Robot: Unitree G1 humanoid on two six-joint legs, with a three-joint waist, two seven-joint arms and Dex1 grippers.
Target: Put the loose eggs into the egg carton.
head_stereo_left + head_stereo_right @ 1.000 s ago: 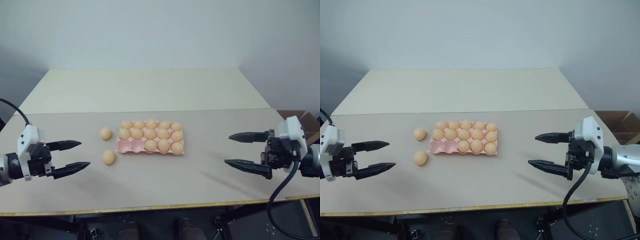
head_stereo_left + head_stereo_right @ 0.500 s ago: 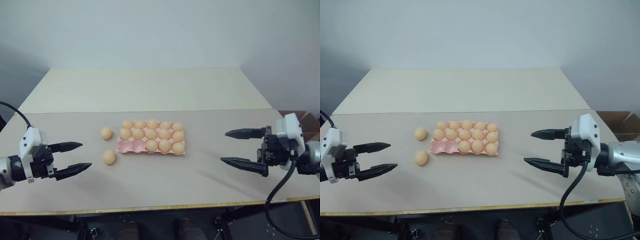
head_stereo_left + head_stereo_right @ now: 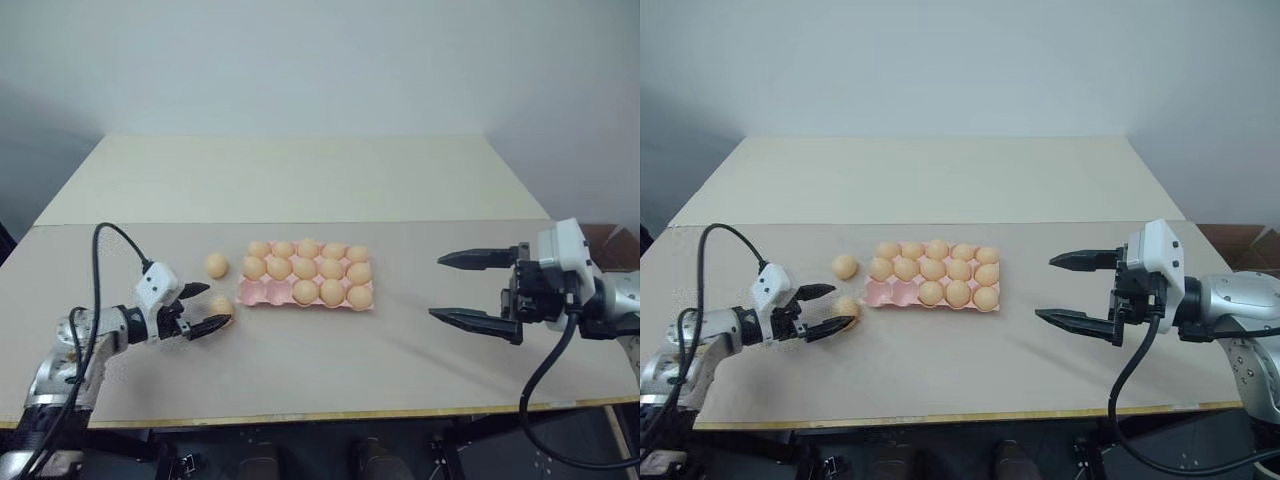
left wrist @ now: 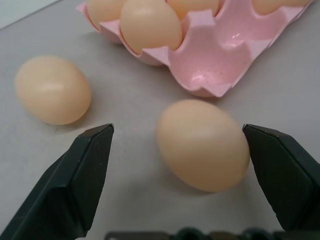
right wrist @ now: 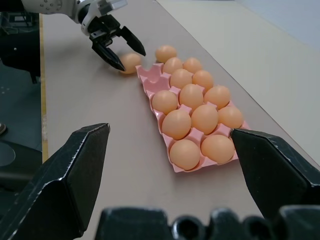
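The pink egg carton (image 3: 258, 292) lies mid-table with several eggs in it; two cups at its near left corner (image 4: 220, 55) are bare. Two loose eggs lie on the table left of it. The farther egg (image 3: 216, 264) lies free. The nearer egg (image 4: 202, 145) rests between the fingers of my left gripper (image 3: 219, 305), which is open and low over the table, with one finger (image 4: 280, 175) close beside the egg and the other standing off. My right gripper (image 3: 436, 287) hovers open and empty to the right of the carton.
A second, paler table (image 3: 290, 175) adjoins the far edge of this one. A cardboard box (image 3: 622, 240) stands off the right end. The table's front edge (image 3: 300, 412) runs just below both arms.
My left gripper has dropped and reached forward to the right, and its open fingers now straddle the nearer loose egg. The right gripper has hardly moved. Eggs and carton lie as before.
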